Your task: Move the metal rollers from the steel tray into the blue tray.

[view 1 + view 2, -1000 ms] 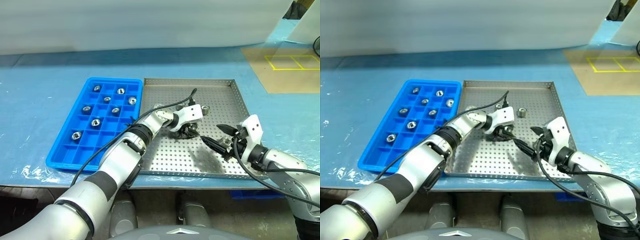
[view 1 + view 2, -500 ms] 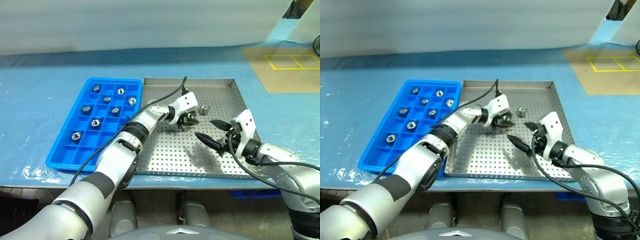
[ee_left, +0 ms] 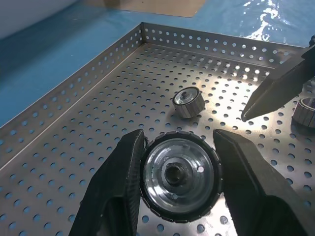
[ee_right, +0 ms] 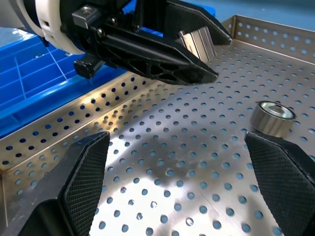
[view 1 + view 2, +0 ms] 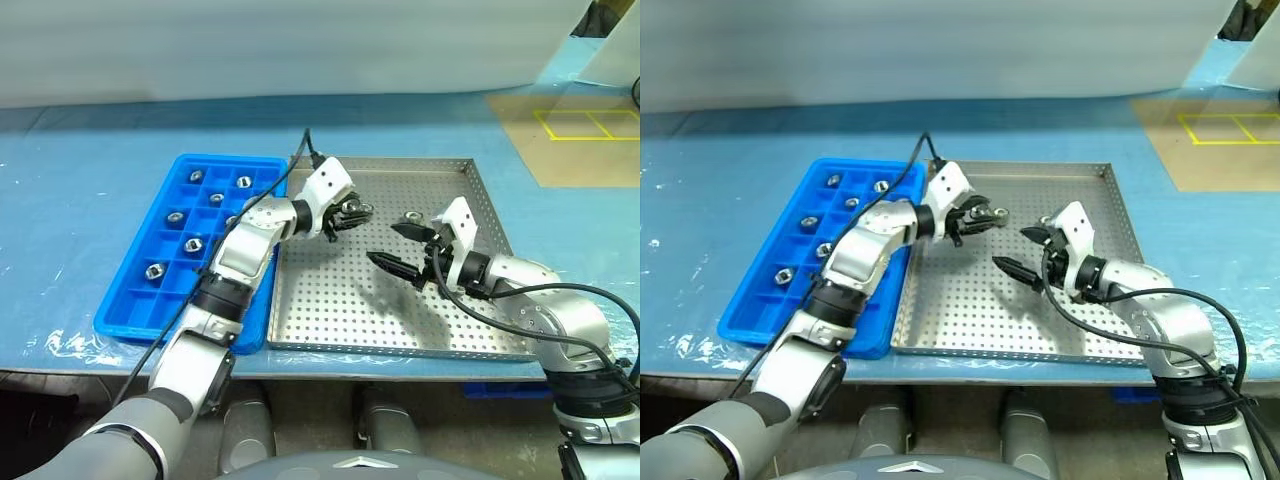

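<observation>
My left gripper [image 3: 177, 187] is clamped on a ribbed, shiny metal roller [image 3: 180, 176] above the perforated steel tray [image 5: 330, 320], far-left part, arm reaching forward. Right gripper [image 5: 400, 248] spread wide, holding nothing.

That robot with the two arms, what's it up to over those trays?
It is moving metal rollers from the steel tray into the blue tray. Its left gripper is shut on one roller, held above the steel tray. The right gripper hangs open over the same tray, near a loose roller on the floor. Several rollers already sit in the blue tray's compartments.
</observation>
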